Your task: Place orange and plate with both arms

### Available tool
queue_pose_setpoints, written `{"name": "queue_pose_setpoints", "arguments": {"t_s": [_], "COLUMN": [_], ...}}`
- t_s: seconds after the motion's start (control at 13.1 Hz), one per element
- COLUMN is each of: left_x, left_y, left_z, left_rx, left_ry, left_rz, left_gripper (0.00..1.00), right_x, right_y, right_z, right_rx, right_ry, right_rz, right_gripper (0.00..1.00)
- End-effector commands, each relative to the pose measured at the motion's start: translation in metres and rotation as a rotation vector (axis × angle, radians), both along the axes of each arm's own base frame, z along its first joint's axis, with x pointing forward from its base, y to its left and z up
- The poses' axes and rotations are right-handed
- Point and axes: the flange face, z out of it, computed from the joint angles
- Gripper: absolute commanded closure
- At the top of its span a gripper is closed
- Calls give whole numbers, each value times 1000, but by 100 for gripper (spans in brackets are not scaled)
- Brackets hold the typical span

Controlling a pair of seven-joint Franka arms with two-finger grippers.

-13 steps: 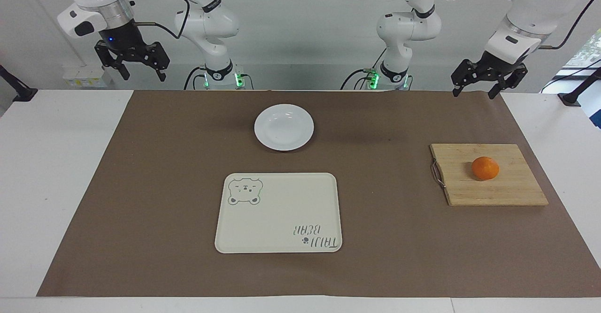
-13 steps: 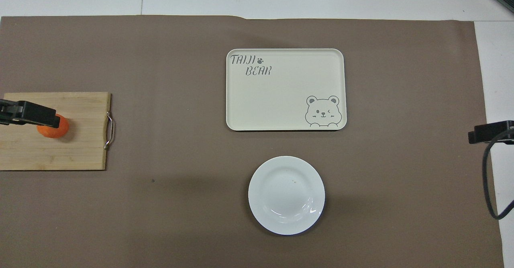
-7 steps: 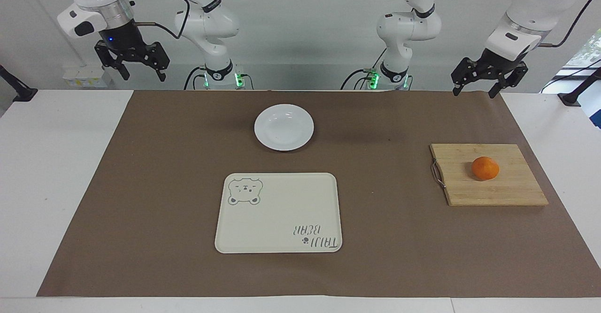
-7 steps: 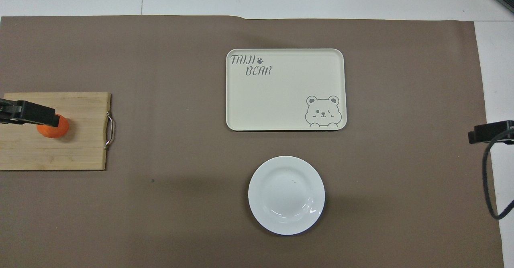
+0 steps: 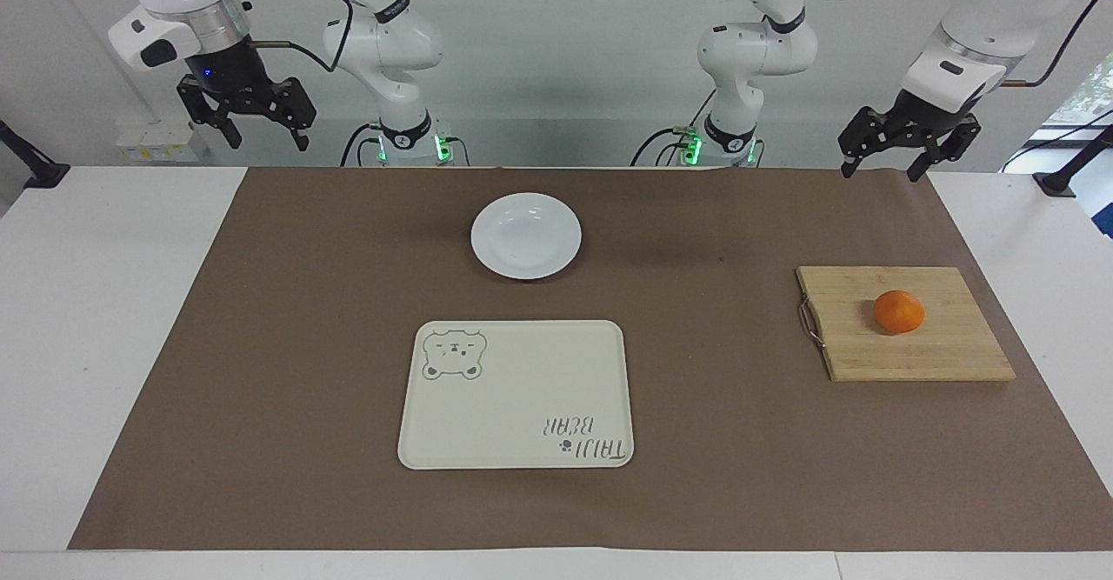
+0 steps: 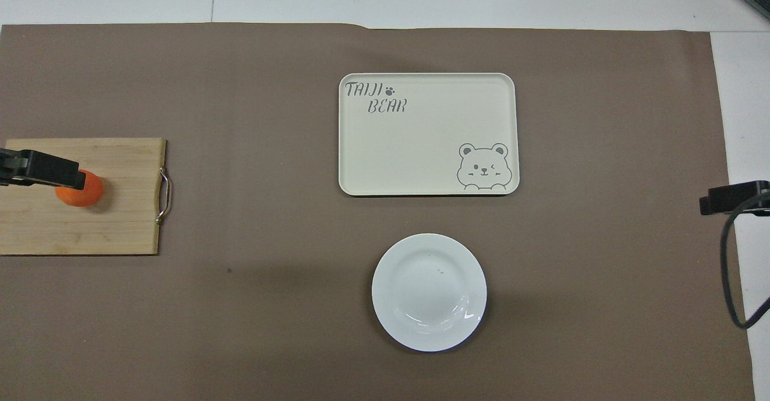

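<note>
nothing on the table has shifted since the earlier frames; only the two raised pincers have drifted slightly. white table [image 5: 122,319] carries a wide brown paper mat [image 5: 304,371] that covers most of it. on the mat, the rectangular cream tray with a bear drawing [image 5: 516,394] lies midway along the table, farther from the robots than the round glossy white plate [image 5: 526,236], which sits bare just beside it. toward the left arm's end lies a light wooden cutting board with a metal handle [image 5: 939,354], and the small round bright-orange fruit [image 5: 898,311] rests on it, well apart from the plate. left pincer [image 5: 884,156] hangs in the air over the mat's edge near the robots, fingers spread apart, holding nothing. right pincer [image 5: 256,126] hangs high at the right arm's end, over the table's edge, fingers likewise apart and empty.
</note>
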Motion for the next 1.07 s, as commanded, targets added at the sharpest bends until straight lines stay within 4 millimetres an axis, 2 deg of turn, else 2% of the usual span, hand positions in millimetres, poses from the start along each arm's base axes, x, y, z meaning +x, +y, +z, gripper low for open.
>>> {"name": "queue_pose_setpoints", "arguments": {"t_s": [0.0, 0.99], "left_x": [-5, -5], "left_y": [3, 8], "left_z": [2, 2], "left_rx": [1, -3], "left_ry": [-8, -8], "left_rz": [5, -6], "left_gripper": [0, 0], "right_x": [-1, -1], "right_y": [0, 0], "right_z": [2, 2], "right_rx": [18, 18], "right_ry": [-7, -7], "right_rz": [-15, -15], "right_gripper": [0, 0]}}
